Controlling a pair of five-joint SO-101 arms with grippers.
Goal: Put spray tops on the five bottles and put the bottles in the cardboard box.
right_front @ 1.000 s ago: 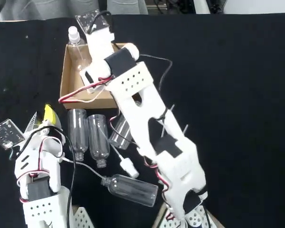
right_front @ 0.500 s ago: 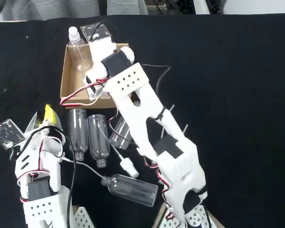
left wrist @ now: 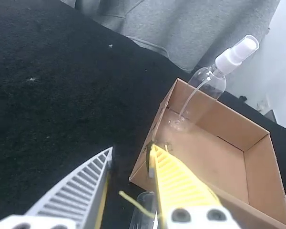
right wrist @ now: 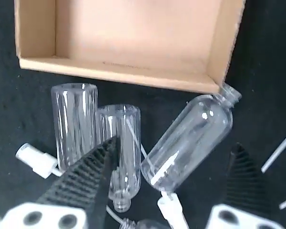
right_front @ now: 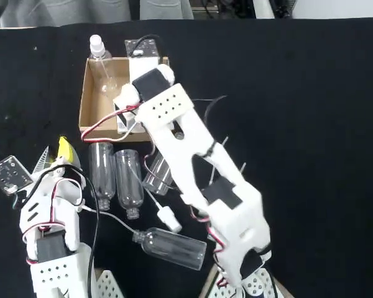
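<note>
The box (right_front: 93, 108) sits toward the far left corner of the bench (right_front: 298, 124), with one capped bottle (right_front: 99, 62) leaning in the box's own far left corner. Three uncapped bottles (right_front: 129, 180) lie close side by side just beside its near wall. A loose spray top (right_front: 168, 217) and a fourth bottle (right_front: 174, 248) lie nearer the front edge.

The right gripper (right wrist: 175, 145) hangs spread and empty above the three. The left gripper (left wrist: 131, 150), slightly parted, holds nothing near the front left corner.

We judge rolling the main risk — closing on one round bottle could shove its neighbours — and the arm's wires (right_front: 105, 126) could snag the leaning bottle.

We find no labels or legible writing.
</note>
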